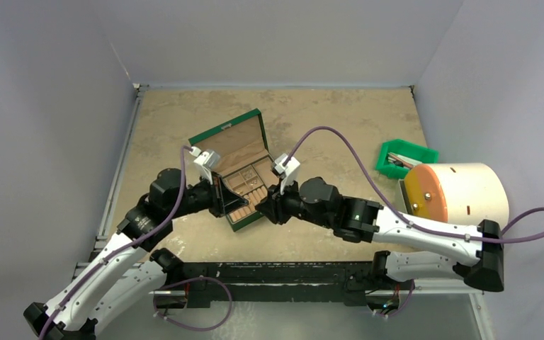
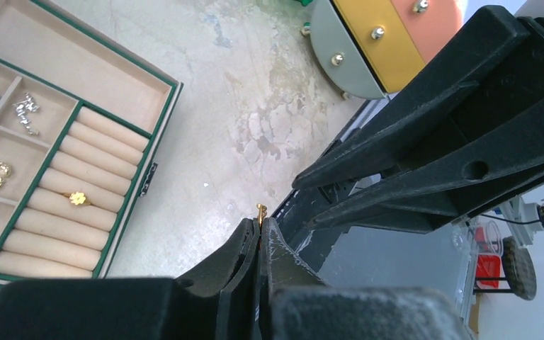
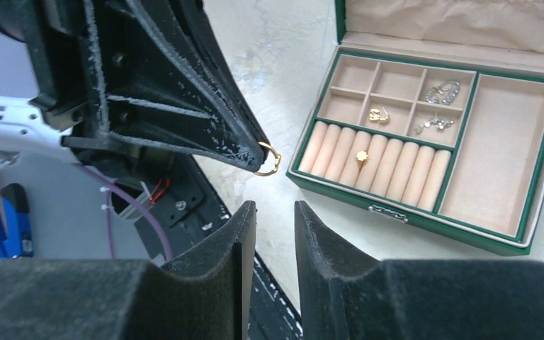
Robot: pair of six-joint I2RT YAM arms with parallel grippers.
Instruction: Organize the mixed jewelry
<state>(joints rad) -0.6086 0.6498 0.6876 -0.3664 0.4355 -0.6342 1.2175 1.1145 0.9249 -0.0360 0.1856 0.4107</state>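
The green jewelry box (image 1: 235, 142) lies open at mid table. Its tan compartments hold silver pieces (image 3: 442, 92), gold earrings (image 3: 378, 115) and a gold ring (image 3: 362, 156) on the ring rolls. The box rim (image 2: 176, 86) also shows in the left wrist view, with the gold ring (image 2: 78, 198) and silver pieces (image 2: 25, 110). My left gripper (image 2: 262, 222) is shut on a small gold hoop (image 2: 261, 209), held above the table near the box's front corner. The hoop (image 3: 270, 159) shows in the right wrist view. My right gripper (image 3: 275, 210) is open and empty, just below the hoop.
A small green bin (image 1: 405, 157) and a white drum with an orange face (image 1: 460, 193) stand at the right; the drum (image 2: 368, 42) shows in the left wrist view. The black front rail (image 1: 269, 273) runs along the near table edge.
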